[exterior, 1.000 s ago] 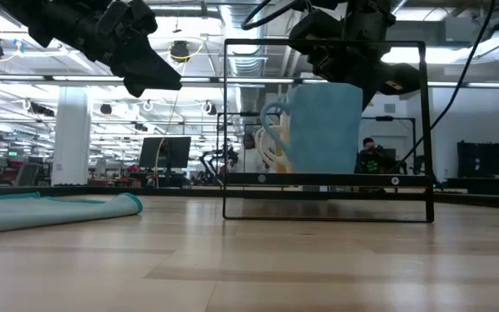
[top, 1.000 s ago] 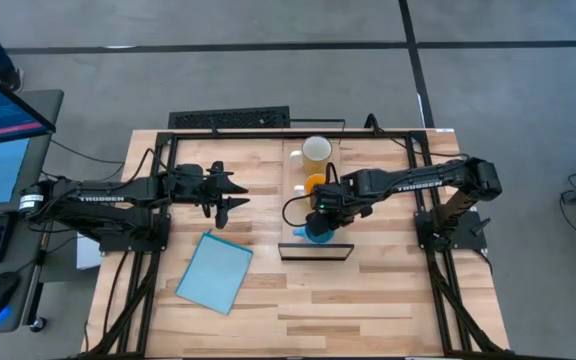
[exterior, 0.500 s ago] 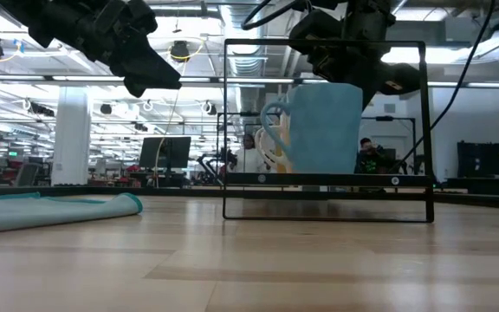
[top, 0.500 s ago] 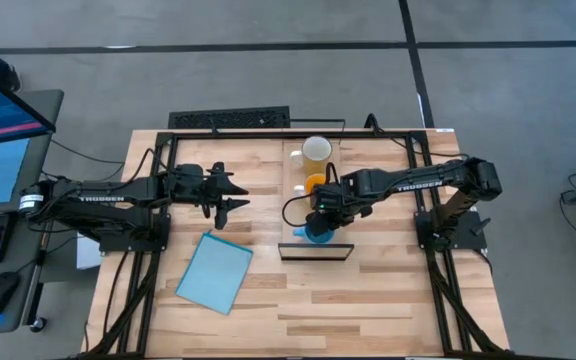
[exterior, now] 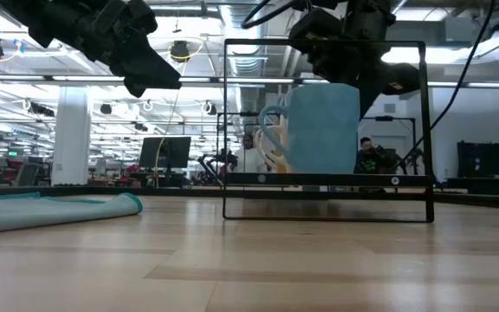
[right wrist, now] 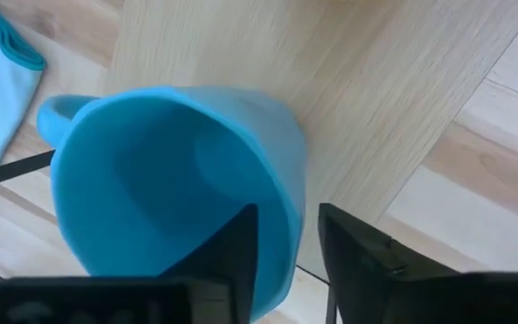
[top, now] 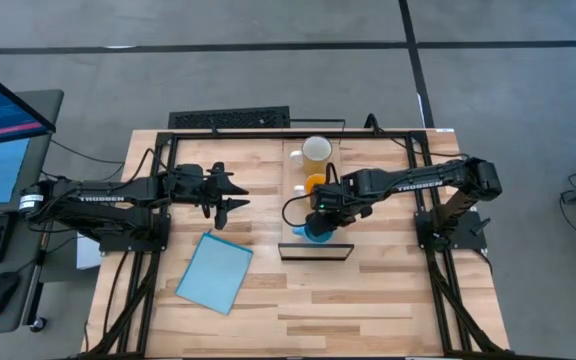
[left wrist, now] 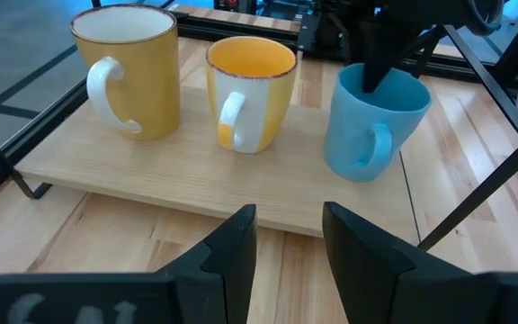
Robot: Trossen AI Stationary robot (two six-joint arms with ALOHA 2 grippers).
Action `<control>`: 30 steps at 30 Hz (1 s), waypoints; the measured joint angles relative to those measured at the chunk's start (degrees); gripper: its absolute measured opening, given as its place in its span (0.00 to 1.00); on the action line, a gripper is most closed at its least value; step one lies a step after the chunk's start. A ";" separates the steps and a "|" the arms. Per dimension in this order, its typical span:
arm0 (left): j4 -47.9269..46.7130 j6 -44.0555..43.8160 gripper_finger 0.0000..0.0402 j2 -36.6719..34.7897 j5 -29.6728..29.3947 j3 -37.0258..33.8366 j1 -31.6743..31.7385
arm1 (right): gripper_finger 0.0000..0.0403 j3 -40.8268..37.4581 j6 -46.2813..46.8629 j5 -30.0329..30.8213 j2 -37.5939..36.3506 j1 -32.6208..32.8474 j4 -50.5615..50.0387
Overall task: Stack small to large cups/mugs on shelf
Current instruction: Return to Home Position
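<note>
The light-wood shelf board (top: 296, 168) lies on a black wire frame at the table's middle. On it, in a row, stand a pale yellow mug (left wrist: 133, 72), an orange mug (left wrist: 250, 90) and a bright blue mug (left wrist: 371, 121), with the blue one nearest the table's near edge. My right gripper (top: 320, 213) is down at the blue mug (right wrist: 169, 189) and is part open around its wall. My left gripper (left wrist: 288, 243) is open and empty. It hovers above the table to the left of the shelf (left wrist: 196, 180) and faces the mugs. My right gripper straddles the blue mug's wall at the rim (right wrist: 288, 236), on the side away from the handle (right wrist: 61, 112). One finger is inside the mug and one outside. The fingers point down from above. The mug leans slightly, its base at the shelf board (exterior: 327, 178).
A flat light-blue sheet (top: 215, 271) lies on the table left of the shelf, toward the near edge. The black wire frame (exterior: 423, 130) rises around the shelf's near end. A dark keyboard-like bar (top: 230, 119) lies beyond the table's far edge.
</note>
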 joint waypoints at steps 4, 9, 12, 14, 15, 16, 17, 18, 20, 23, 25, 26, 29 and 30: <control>0.00 0.00 0.30 0.00 0.01 0.00 -0.01 | 0.37 0.00 -0.87 -1.17 0.00 0.00 -0.09; 0.00 0.00 0.30 0.00 0.02 0.00 -0.02 | 0.38 0.00 -0.98 -1.23 0.00 0.00 -0.02; 0.00 0.02 0.30 0.00 0.02 0.00 -0.01 | 0.38 0.00 -1.22 -1.08 0.00 0.00 -0.02; 0.00 0.02 0.30 0.00 0.02 0.00 -0.02 | 0.37 0.04 -1.45 -1.18 0.00 0.00 -0.04; 0.00 0.00 0.30 0.00 0.02 0.00 -0.02 | 0.37 0.04 -1.45 -1.27 -0.01 0.00 -0.04; 0.00 0.00 0.30 0.00 0.02 0.00 0.00 | 0.38 0.04 -1.50 -1.39 -0.15 0.00 -0.06; 0.00 0.00 0.30 0.00 0.02 0.00 0.00 | 0.38 0.04 -1.54 -1.50 -0.41 0.00 -0.10; 0.00 0.00 0.30 0.00 0.02 0.00 0.00 | 0.38 0.05 -1.54 -1.51 -0.67 0.00 0.01; 0.00 0.00 0.30 0.00 0.02 0.00 -0.01 | 0.39 0.07 -1.79 -1.47 -1.25 0.00 0.02; -0.01 -0.02 0.30 0.00 0.02 0.00 0.00 | 0.40 0.07 -2.46 -1.05 -2.67 -0.01 0.15; 0.00 -0.02 0.30 0.00 0.03 0.00 0.00 | 0.40 0.07 -2.50 -0.86 -3.66 -0.24 0.14; 0.00 -0.04 0.30 0.00 0.02 0.00 0.00 | 0.40 0.07 -2.50 -0.86 -4.16 -0.39 0.13; 0.00 -0.09 0.30 0.00 0.02 0.00 0.00 | 0.40 0.07 -2.63 -0.60 -6.23 -1.10 0.11; 0.01 -0.46 0.30 0.00 0.02 0.00 0.00 | 0.40 0.07 -2.93 -0.41 -7.30 -1.50 0.11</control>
